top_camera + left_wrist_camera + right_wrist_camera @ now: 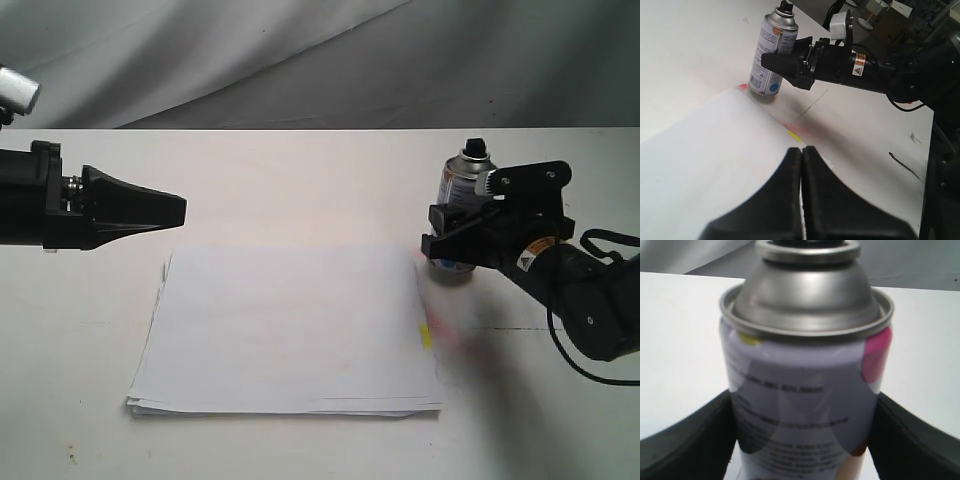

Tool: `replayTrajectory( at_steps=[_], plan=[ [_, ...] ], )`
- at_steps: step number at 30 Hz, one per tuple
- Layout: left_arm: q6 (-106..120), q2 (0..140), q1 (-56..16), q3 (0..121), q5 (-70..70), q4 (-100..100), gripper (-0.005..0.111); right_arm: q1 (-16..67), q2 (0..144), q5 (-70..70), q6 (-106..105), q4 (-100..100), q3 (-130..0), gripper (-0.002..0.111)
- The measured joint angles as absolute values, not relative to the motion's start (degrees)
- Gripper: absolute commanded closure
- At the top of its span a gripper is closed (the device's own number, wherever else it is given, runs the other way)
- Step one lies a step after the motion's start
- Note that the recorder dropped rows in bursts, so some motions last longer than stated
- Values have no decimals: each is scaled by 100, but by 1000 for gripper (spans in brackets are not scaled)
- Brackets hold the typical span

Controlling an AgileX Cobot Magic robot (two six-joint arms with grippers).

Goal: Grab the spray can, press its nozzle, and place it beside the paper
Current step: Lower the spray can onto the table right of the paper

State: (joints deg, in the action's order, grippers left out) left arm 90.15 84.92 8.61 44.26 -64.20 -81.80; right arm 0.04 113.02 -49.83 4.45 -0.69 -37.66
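The spray can (pixel 462 188) stands on the table just beyond the paper's (pixel 290 330) far right corner, clasped by the right gripper (pixel 445 232). The left gripper (pixel 178 210), pinched together and empty, hovers far left. Lifting or release seemingly remains.

Robotics laboratory bench. A white table (pixel 300 190) stands before a draped grey cloth backdrop (pixel 330 60). Past the table's far edge, only the draped cloth can be seen.
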Motion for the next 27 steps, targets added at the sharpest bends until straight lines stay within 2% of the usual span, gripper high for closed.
replayTrajectory(
  at_steps=[17, 19, 21, 27],
  plan=[
    [9015, 8492, 861, 4426, -6420, -8180, 107, 0, 11302, -4759, 434, -69, -3766, 108],
    [9015, 8492, 861, 4426, -6420, -8180, 107, 0, 11302, -4738, 434, -69, -3766, 103],
    [9015, 8492, 861, 4426, -6420, -8180, 107, 0, 11302, -4735, 434, -69, -3766, 93],
    [9015, 8492, 861, 4426, -6420, -8180, 107, 0, 11302, -4735, 358, -69, -3766, 47]
  ],
)
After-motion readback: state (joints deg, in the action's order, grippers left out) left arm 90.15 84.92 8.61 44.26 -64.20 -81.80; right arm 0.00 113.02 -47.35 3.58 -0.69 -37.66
